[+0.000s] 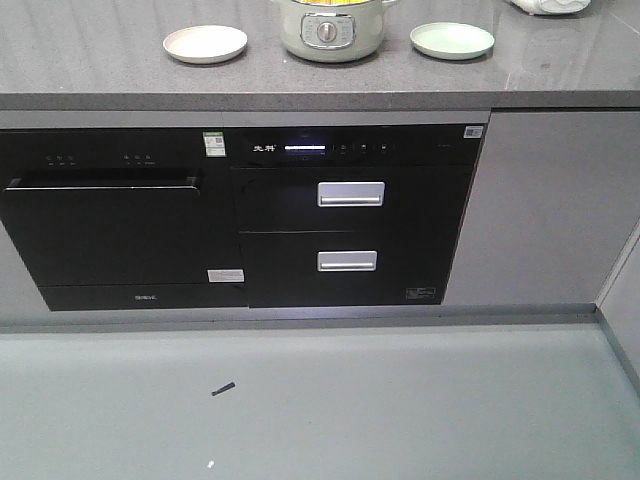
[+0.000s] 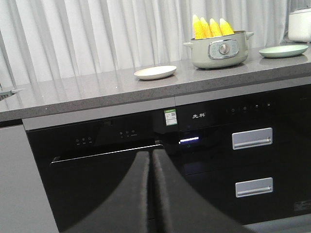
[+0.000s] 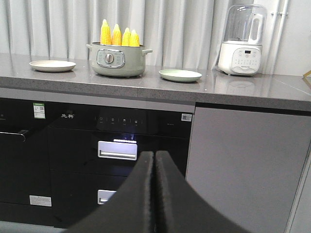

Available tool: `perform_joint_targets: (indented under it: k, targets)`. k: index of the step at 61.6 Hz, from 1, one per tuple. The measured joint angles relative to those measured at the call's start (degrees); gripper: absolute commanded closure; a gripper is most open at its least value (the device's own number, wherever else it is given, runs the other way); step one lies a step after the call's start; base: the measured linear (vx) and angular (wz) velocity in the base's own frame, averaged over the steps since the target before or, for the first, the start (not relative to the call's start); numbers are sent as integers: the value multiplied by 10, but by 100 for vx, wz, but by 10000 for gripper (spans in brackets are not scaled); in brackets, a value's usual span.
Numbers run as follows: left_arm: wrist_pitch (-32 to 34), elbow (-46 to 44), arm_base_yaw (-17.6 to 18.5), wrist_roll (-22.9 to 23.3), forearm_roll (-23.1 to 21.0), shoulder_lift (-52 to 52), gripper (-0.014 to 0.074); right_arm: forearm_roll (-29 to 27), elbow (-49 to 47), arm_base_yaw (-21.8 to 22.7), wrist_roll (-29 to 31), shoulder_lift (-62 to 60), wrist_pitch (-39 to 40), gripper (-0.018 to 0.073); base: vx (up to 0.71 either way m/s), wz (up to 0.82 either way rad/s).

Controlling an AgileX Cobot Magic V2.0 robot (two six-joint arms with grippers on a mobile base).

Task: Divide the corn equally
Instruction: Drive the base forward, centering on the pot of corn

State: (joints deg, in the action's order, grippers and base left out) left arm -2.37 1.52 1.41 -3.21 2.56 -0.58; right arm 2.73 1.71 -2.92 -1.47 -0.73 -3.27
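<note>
Countertop [image 1: 100, 75]: the grey stone slab runs across all your views. The front camera crops its back edge.
Appliance bank [image 1: 120, 230]: black glass fronts below the counter. The labels and controls are too small for you to read.
Pot [image 3: 119, 60]: pale green, with a dial on its front. It stands on the counter between the two plates. The front camera cuts off its top.
Blender [image 3: 241, 41]: white base and clear jug, right of the green plate. Your front camera catches only a sliver of it.
Cream plate [image 3: 52, 65]: left of the pot and apart from it, with nothing on it.
Green plate [image 3: 180, 74]: right of the pot and apart from it, likewise bare.
Corn [image 3: 119, 35]: you can count four cobs, all in the pot. They stand upright, long axis vertical, tapered tips up. The pot wall hides their lower halves. From the front only a yellow strip shows.
Left gripper [image 2: 151, 160]: fingers pressed together on nothing, low before the appliance fronts.
Right gripper [image 3: 154, 154]: fingers likewise pressed together on nothing. The bottom of the picture cuts off its body.
Floor scrap [image 1: 222, 389]: a small dark piece that you cannot identify.
</note>
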Motion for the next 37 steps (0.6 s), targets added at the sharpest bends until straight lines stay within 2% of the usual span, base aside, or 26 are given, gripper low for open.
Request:
perform_joint_targets:
  k: [37]
  targets:
    - [0, 0, 0, 0, 0, 0, 603, 0, 0, 0, 0, 0, 0, 564, 8, -1]
